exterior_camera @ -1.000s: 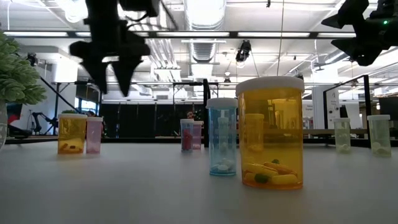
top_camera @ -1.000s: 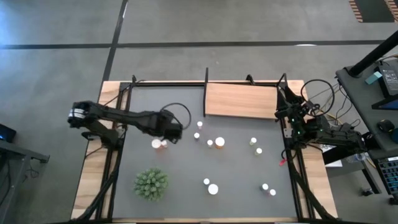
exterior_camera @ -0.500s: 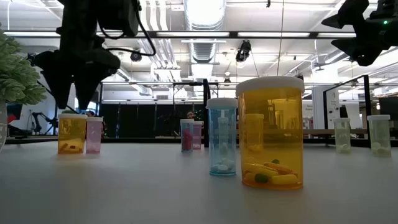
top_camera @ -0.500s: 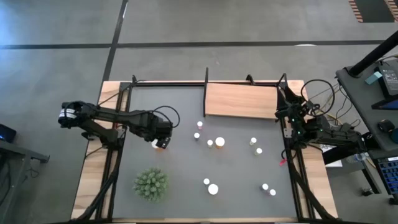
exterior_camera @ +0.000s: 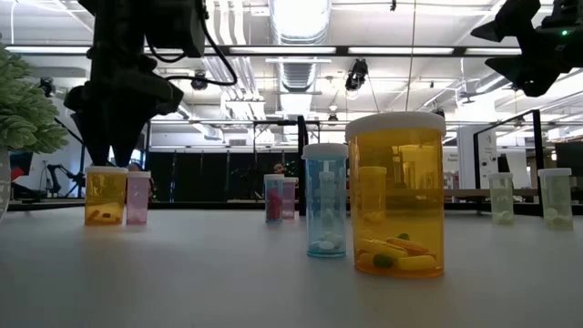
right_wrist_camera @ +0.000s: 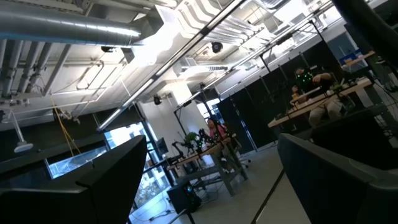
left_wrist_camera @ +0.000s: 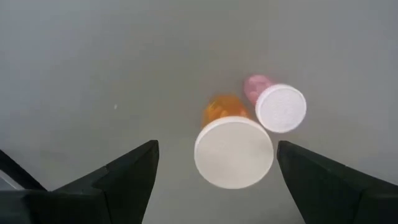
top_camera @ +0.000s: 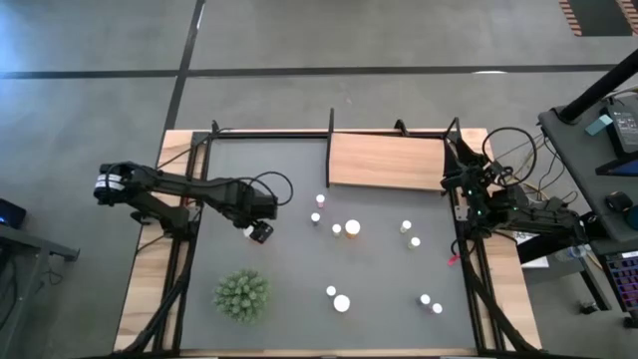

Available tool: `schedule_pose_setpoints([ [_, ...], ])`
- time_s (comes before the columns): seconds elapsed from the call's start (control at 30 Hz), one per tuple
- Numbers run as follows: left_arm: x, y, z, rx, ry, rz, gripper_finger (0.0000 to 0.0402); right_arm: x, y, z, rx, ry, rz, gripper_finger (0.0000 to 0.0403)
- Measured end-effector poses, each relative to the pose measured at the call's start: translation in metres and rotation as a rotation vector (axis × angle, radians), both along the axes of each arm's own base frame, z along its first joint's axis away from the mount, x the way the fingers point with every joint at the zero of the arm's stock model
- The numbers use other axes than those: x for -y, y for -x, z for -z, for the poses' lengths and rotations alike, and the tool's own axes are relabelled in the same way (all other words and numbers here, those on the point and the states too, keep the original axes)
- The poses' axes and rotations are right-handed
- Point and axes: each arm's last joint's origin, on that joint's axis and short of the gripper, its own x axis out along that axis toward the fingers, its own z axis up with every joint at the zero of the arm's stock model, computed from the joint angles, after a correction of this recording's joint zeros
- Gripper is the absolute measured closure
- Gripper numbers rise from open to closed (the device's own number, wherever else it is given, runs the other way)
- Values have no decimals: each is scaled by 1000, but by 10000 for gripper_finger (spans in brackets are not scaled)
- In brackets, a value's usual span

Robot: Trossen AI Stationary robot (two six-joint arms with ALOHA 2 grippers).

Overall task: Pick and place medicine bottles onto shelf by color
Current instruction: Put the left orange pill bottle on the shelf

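left gripper (left_wrist_camera: 214, 165) points down, fingers spread, above orange bottle (left_wrist_camera: 231, 149); right gripper spread, raised at table's edge.

twelve white-capped medicine bottles (top_camera: 352, 228) stand scattered on one dark mat (top_camera: 299, 269), beside one spiky green plant (top_camera: 241, 294) and one wooden shelf (top_camera: 385, 162), flanked by two robot arms.

No readable text, label or number anywhere.

Grey floor (top_camera: 299, 40), ceiling ducts (right_wrist_camera: 68, 25), strip lights (exterior_camera: 301, 18)
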Motion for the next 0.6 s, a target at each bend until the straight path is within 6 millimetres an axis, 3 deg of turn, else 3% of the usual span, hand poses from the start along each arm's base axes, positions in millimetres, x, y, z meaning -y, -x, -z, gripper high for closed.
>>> schedule_pose_setpoints([
  [0.33, 1, -2, 1, 22, 19, 56, 92, 0, 0, 0, 0, 0, 0, 51],
  [0.6, 2, 2, 16, 12, 22, 88, 92, 0, 0, 0, 0, 0, 0, 51],
])
